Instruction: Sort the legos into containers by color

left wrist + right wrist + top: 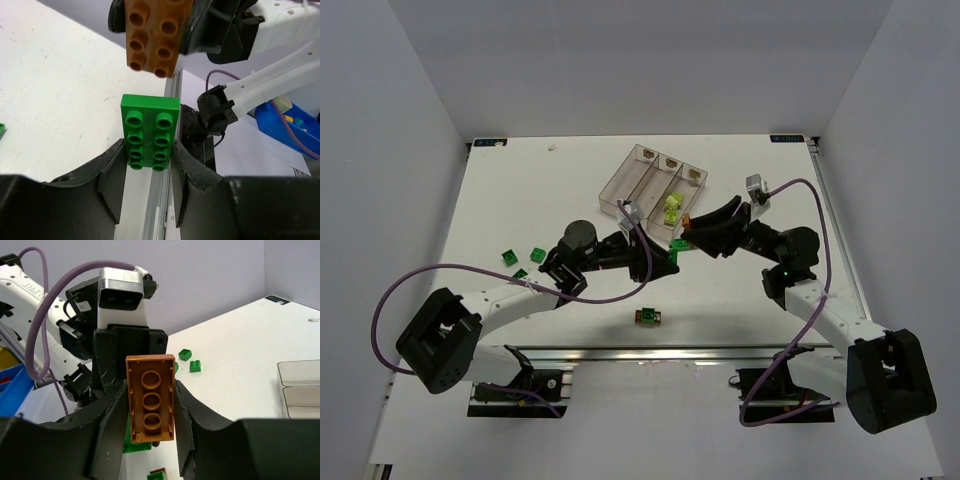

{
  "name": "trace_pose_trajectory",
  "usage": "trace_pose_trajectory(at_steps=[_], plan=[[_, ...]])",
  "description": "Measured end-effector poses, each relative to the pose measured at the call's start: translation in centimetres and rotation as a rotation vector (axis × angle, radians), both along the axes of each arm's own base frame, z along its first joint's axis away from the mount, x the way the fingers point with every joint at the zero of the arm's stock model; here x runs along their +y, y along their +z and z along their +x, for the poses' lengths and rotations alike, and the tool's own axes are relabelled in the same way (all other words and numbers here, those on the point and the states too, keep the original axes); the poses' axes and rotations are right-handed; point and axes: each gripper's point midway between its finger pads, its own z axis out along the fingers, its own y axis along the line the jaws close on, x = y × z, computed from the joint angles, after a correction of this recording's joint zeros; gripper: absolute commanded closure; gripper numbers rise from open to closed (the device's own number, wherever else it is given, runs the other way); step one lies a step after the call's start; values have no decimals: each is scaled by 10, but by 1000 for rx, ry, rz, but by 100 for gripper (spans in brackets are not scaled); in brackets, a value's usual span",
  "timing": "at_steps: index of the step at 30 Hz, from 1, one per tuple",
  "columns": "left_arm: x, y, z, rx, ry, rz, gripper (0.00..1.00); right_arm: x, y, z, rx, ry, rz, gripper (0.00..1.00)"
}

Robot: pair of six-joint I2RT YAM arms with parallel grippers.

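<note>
A green brick (150, 132) is pinched by its long sides between the fingers of the left gripper (149, 152), studs turned toward the wrist camera. Just beyond it, apart from it by a small gap, an orange-brown brick (150, 405) is clamped in the same manner by the right gripper (150, 390), its hollow underside shown to that wrist's camera. In the overhead view both bricks are held off the table (520, 200), close together, just beside the near end of the containers (625, 180).

Yellow-green legos (672, 210) are seen lying in the tray, apparently in its right-hand bin, though the compartment cannot be told with certainty. The other two bins appear to hold nothing. Three loose green legos (509, 257) are clustered close together to the left, and a green-and-brown pair (648, 317) lies near the front edge; whether its two pieces are joined cannot be told.

The step in hand is judged to be delivery: two bricks of different colours are held, one in each claw, and neither is yet placed. For the next move, each brick is to be carried over a separate bin not taken by the yellow-green pieces. The arms must be kept from colliding, since they are crowded together. Each claw is to be spread only once its brick is within the walls.
</note>
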Motion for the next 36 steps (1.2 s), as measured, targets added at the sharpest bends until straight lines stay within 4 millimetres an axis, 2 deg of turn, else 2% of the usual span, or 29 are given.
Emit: trace_pose_trajectory(at_steps=[8,12,14,19,23,26,28,32,36], plan=[[2,-11,4,9,21,50,86,-6,0,8,-5,-33,-1,100],[6,-12,24,9,100,96,87,-9,-6,15,-6,-74,-26,100],[11,-9,42,13,170,124,88,-10,-10,19,1,-94,-50,100],[29,-8,111,38,392,216,90,-12,-7,35,-23,-154,-120,100],[38,-33,168,89,534,347,90,-14,-7,37,-48,-177,-150,100],[39,-57,201,124,596,446,89,-15,-12,37,-49,-184,-170,100],[34,-67,222,131,626,487,89,-16,-13,37,-50,-188,-179,100],[29,-82,257,136,683,545,88,-18,-9,35,-72,-203,-181,100],[27,-99,279,143,722,593,86,-20,-4,33,-97,-211,-176,100]])
